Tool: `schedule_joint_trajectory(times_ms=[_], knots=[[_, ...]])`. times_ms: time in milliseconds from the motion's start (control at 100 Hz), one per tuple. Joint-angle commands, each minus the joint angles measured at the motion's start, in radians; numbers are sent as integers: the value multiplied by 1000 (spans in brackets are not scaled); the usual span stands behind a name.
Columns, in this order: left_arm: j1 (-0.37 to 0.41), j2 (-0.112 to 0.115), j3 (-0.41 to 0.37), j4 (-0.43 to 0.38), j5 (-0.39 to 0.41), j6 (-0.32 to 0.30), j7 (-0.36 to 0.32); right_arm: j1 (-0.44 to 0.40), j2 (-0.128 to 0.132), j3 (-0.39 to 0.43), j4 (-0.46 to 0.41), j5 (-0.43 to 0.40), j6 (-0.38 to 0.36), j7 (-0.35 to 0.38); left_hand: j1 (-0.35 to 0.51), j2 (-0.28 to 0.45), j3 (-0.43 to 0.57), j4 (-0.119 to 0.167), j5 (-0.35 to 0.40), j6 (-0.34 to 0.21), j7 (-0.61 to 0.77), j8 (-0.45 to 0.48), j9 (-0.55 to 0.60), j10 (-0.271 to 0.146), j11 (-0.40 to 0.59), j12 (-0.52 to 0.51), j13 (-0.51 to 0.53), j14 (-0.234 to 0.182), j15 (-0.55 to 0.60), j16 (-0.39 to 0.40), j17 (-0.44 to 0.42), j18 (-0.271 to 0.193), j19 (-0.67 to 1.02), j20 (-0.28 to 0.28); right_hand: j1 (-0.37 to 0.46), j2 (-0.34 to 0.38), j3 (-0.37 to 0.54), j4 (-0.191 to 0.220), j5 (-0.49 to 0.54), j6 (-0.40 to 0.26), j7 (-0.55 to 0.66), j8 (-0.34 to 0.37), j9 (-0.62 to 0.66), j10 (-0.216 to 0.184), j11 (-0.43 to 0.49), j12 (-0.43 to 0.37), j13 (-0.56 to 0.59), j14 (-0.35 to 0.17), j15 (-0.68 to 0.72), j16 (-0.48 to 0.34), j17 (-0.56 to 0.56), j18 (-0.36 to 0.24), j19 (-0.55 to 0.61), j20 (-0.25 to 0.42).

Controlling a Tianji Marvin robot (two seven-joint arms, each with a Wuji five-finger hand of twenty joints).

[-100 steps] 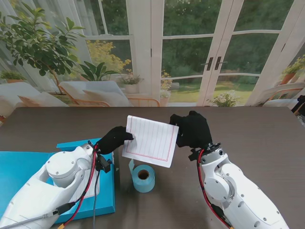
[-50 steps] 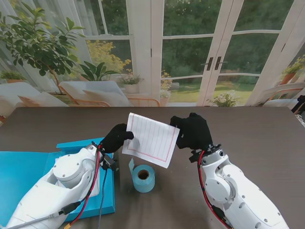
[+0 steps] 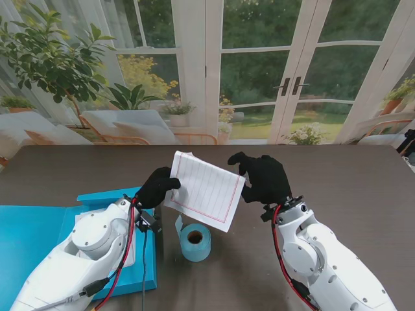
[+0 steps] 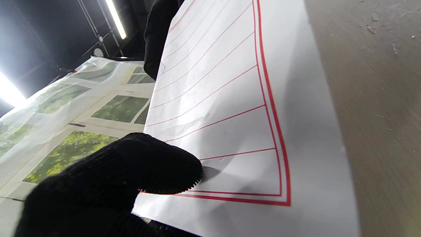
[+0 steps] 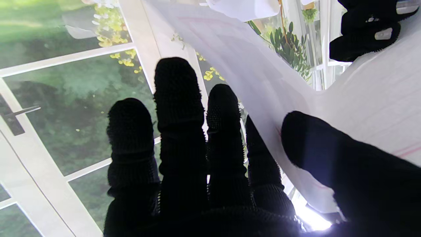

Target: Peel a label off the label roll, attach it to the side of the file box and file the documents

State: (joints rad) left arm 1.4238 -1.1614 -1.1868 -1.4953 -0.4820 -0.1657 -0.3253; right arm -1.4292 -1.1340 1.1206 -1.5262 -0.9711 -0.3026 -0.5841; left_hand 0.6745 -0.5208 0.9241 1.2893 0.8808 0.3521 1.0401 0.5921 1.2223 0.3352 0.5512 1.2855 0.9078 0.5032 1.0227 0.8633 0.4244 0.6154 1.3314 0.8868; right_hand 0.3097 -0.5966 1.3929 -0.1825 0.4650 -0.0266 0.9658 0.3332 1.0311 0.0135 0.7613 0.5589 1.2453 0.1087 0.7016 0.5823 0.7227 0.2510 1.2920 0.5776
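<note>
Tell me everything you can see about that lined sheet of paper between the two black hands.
The sheet of paper is white, ruled with thin red lines inside a double red border. It looks thin and flexible, slightly curved, held tilted in the air above the table. The left hand pinches one side edge, and the right hand, now opening, has the opposite edge between thumb and fingers.
</note>
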Motion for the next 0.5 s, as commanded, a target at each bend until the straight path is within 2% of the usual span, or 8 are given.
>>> schedule_joint_trajectory(times_ms=[0,50,220,360,490], knots=[[10,-7,-5,-8,-13,-1,-15,-8,3,2,-9,-5,4,21,37,-52,26,57,-1,35,33,28,46,-35,24,14,31,46,30,9,40,14,66,26,-33,28,22,56,-80,31,-31,29,-72,21,11,-25,-48,23,-46,-13,-42,31,-40,-24],[13,-8,-7,-11,-17,-1,-13,-10,3,5,-11,-4,7,28,39,-53,30,60,-5,37,36,38,46,-39,26,16,37,44,33,9,48,16,71,28,-41,24,17,58,-127,33,-45,23,-123,31,7,-36,-91,34,-75,-25,-76,37,-60,-34],[26,-9,-16,-22,-25,-5,-4,-16,8,16,-22,-8,26,58,39,-52,34,63,-9,38,42,53,50,-41,31,23,45,43,42,12,59,19,78,31,-67,22,-8,73,-314,114,-70,-18,-358,71,8,-104,-294,86,-165,-98,-227,48,-147,-80],[39,-6,-32,-37,-17,-2,1,-13,14,24,-19,-17,32,85,39,-51,33,62,-12,36,43,58,48,-45,32,26,40,39,43,12,57,15,77,31,-77,-48,-39,69,-378,118,-98,-65,-575,122,-8,-164,-516,133,-265,-198,-374,61,-257,-138],[57,-2,-55,-57,-4,3,7,-7,22,43,-13,-26,16,118,38,-49,34,61,-14,34,43,59,46,-44,32,28,38,39,44,13,54,13,76,31,-108,-113,-72,57,-382,101,-191,-125,-709,141,-24,-192,-677,149,-353,-276,-479,64,-353,-188]])
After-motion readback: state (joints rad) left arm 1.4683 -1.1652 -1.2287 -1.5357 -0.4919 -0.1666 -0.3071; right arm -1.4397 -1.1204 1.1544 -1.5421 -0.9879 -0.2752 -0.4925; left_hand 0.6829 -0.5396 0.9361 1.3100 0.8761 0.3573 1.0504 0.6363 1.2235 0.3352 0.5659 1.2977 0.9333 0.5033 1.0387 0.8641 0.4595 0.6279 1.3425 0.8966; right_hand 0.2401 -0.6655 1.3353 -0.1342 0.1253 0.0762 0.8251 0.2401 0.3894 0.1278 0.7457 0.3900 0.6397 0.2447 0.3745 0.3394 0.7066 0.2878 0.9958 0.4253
